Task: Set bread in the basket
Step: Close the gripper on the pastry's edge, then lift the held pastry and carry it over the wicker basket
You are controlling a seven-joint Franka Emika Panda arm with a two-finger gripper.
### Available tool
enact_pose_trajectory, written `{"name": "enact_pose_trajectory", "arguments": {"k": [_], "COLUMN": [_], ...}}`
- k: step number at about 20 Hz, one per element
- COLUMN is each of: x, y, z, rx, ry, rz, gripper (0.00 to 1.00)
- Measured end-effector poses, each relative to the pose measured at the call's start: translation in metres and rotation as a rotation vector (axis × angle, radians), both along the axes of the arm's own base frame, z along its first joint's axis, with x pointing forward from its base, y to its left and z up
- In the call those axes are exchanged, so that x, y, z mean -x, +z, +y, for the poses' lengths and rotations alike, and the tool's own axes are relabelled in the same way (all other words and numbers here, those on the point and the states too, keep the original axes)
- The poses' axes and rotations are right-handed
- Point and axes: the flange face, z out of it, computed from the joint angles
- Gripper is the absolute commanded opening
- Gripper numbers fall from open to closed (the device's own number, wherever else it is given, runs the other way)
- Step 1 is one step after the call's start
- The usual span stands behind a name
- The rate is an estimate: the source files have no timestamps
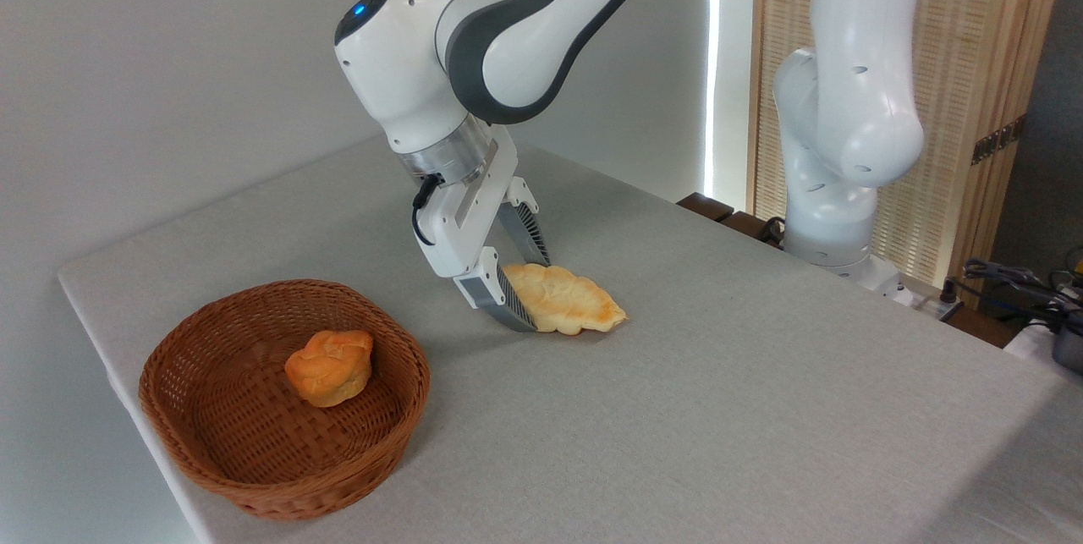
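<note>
The bread (565, 299), a pale golden loaf with lobed edges and a browned top, lies flat on the grey table near its middle. My gripper (529, 294) is down at the loaf's left end, tilted, with one finger (508, 305) in front of it and the other behind. The jaws straddle that end, and they are fully open, not pressing on it. The basket (211, 459), round reddish-brown wicker with a braided rim, stands at the front left, well apart from the loaf. A smaller orange bun (330, 367) sits inside it.
The table's left edge (101, 358) runs close beside the basket. The lower part of my own white arm (846, 121) stands at the back right, beyond the table, with cables (1015, 282) and a wooden slat screen behind it.
</note>
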Motion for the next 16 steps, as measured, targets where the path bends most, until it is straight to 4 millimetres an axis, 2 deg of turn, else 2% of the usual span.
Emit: {"name": "enact_pose_trajectory", "arguments": {"k": [2,4,13,16], "x": [0.0000,0.0000,-0.0007,-0.0055], "y": [-0.0009,-0.0008,0.0005,0.0091], "z": [-0.0007,-0.0010,-0.0012,-0.0025], "rx": [-0.001,-0.001,0.000,0.007], "ry": [-0.001,-0.002,-0.002,-0.001], "rz": [0.001,0.000,-0.003,-0.021], "gripper": [0.49,0.36,0.36,0.36]}}
